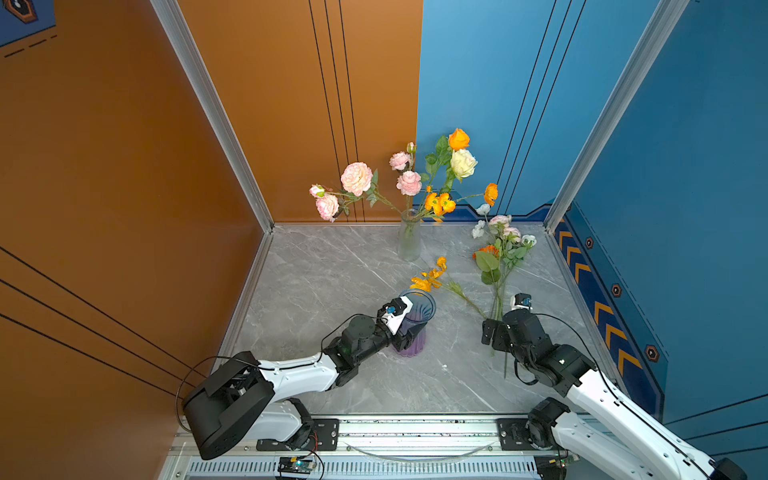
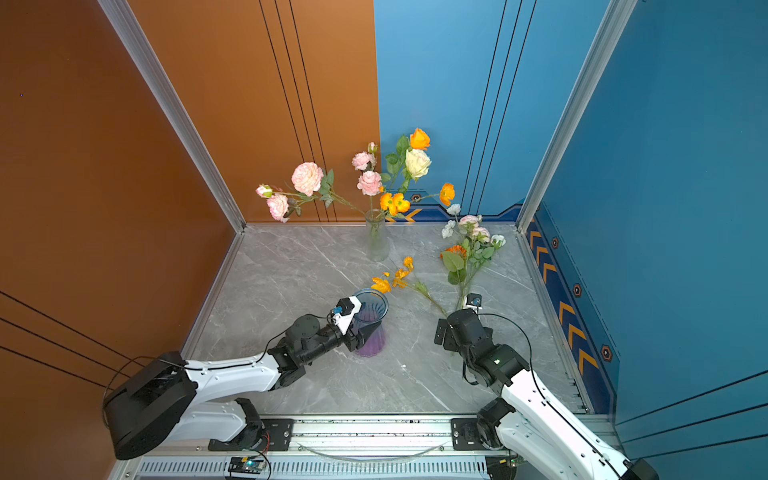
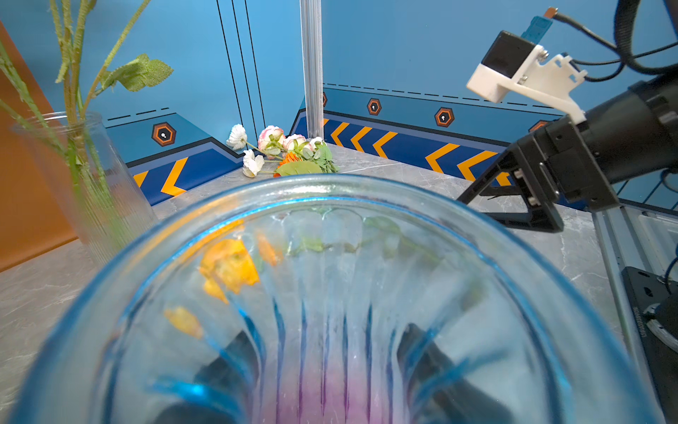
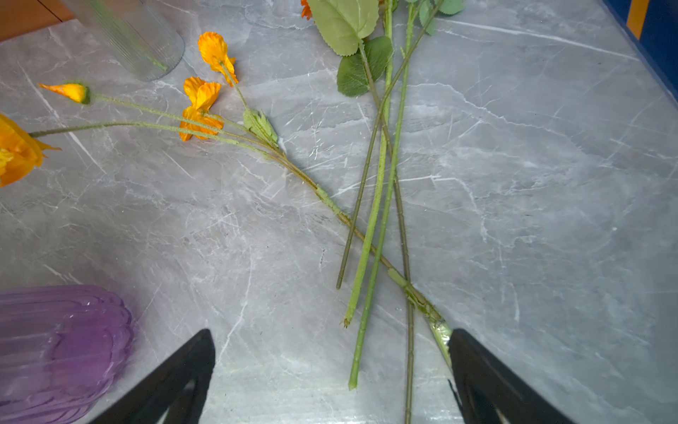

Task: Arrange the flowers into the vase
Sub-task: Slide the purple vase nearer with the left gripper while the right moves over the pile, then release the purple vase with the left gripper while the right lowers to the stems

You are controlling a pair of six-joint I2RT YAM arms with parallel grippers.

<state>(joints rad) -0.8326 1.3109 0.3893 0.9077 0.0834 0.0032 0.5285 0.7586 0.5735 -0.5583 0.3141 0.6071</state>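
In both top views the left pincer (image 1: pixel 406 336) (image 2: pixel 358 332) clasps the waist of the purple vase (image 1: pixel 417 348). The vase is ribbed glass, blue at the flared rim, and stands upright on the grey marble-look worktop (image 1: pixel 332 291). Loose flowers (image 1: pixel 500 249) lie flat to the right of that vase, heads away from the robot. An orange spray (image 1: pixel 430 278) slants from beside the vase's rim to their stem ends. The right pincer (image 1: pixel 493 332), spread wide, hangs over those stem ends. Behind the purple vase a clear vase (image 1: pixel 409 241) of ribbed glass holds pink, cream and orange blooms (image 1: pixel 409 183).

Left wrist view: the purple vase's rim (image 3: pixel 330 187) fills the frame. Two dark fingers (image 3: pixel 227 363) show through the glass, one on either side of the narrow waist. Print on a black base plate (image 3: pixel 638 293) is too small to read.

Right wrist view: the right pincer's (image 4: pixel 330 374) black fingers stand far apart, gripping nothing. Thin green stems (image 4: pixel 381 205) run between them on the worktop, and the spray's fuzzy stem end passes behind one finger.
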